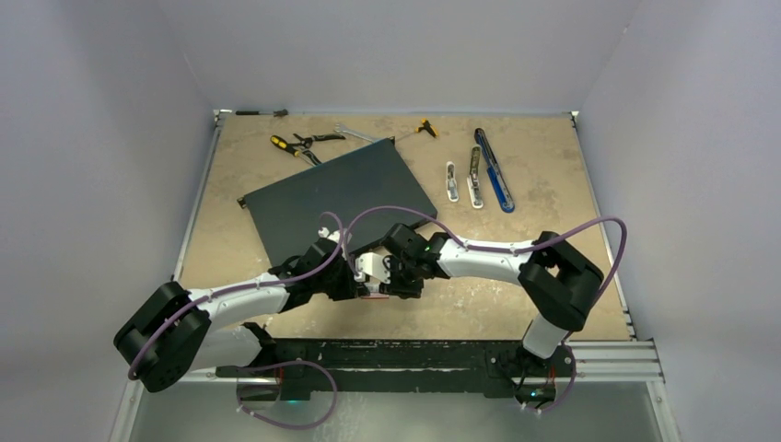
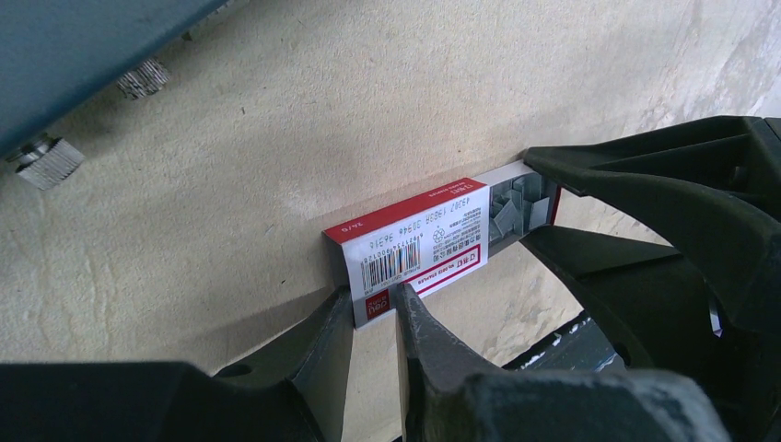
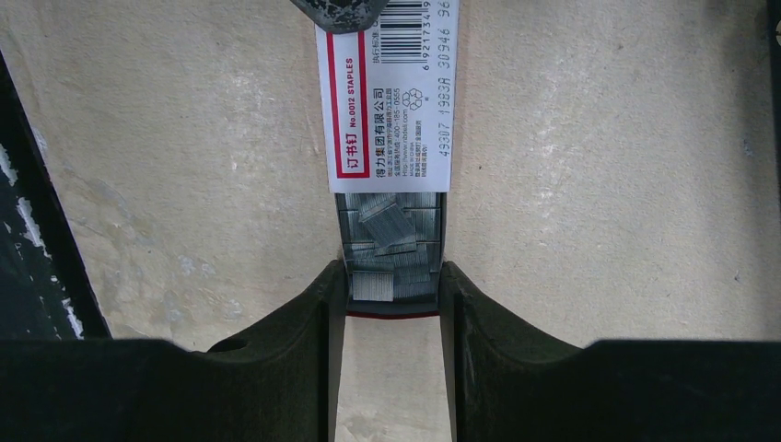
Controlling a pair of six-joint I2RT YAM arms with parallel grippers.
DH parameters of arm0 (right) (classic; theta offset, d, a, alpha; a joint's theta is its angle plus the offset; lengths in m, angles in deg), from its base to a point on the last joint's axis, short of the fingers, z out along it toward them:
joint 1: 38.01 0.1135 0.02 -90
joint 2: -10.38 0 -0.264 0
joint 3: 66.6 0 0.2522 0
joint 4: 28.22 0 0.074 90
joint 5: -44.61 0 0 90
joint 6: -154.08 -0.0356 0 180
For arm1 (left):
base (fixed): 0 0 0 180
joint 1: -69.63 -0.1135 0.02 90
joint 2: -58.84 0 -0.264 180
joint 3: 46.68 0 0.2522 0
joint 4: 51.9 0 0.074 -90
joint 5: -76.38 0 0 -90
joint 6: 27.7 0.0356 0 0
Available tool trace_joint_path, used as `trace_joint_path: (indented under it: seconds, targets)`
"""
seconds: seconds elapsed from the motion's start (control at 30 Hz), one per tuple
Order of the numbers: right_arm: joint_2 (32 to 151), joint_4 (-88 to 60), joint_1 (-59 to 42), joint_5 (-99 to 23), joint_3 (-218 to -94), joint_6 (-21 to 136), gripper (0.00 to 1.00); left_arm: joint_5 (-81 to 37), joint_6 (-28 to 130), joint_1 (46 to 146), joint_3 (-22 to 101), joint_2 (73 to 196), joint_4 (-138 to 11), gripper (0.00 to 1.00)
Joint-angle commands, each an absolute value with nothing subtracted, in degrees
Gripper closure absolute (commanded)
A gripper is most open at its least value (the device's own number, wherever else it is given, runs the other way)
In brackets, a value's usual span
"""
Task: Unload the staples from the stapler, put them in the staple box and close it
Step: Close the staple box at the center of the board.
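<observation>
1. Both arms are meeting low over the table (image 1: 516, 304), near its front edge, with a small red-and-white box (image 3: 387, 110) stretched between them.
2. The left gripper (image 2: 373, 308) is pinching the barcode end of the box's sleeve, its jaws clamped narrow on the card.
3. The right gripper (image 3: 393, 285) is grasping the inner tray by its two sides, jaws set wider, with the tray drawn partly out of the sleeve.
4. The staples (image 3: 385, 247) are lying loose in that exposed tray, short silvery strips overlapping at odd angles, right between the right fingers.
5. I'm reading this as the stowing stage: the staples are sitting in their box, and the box is not yet shut.
6. The next move, I'd say, is sliding tray and sleeve together. That is calling for both grips in line and the tray level, or the strips risk spilling or jamming at the sleeve's mouth.
</observation>
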State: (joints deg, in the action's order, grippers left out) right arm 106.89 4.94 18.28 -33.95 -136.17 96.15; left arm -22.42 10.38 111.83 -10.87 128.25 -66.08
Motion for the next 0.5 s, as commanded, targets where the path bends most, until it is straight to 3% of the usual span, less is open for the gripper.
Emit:
trace_joint_path:
  seconds: [0.0, 0.47]
  targets:
    - [107.3, 4.3, 19.2, -33.0, -137.6, 95.3, 0.78, -22.8, 9.8, 112.3, -9.9, 128.1, -64.5, 0.79]
    - [108.5, -0.5, 19.7, -33.5, -138.6, 94.1, 0.77, -22.9, 9.5, 112.3, -9.5, 128.3, -64.2, 0.79]
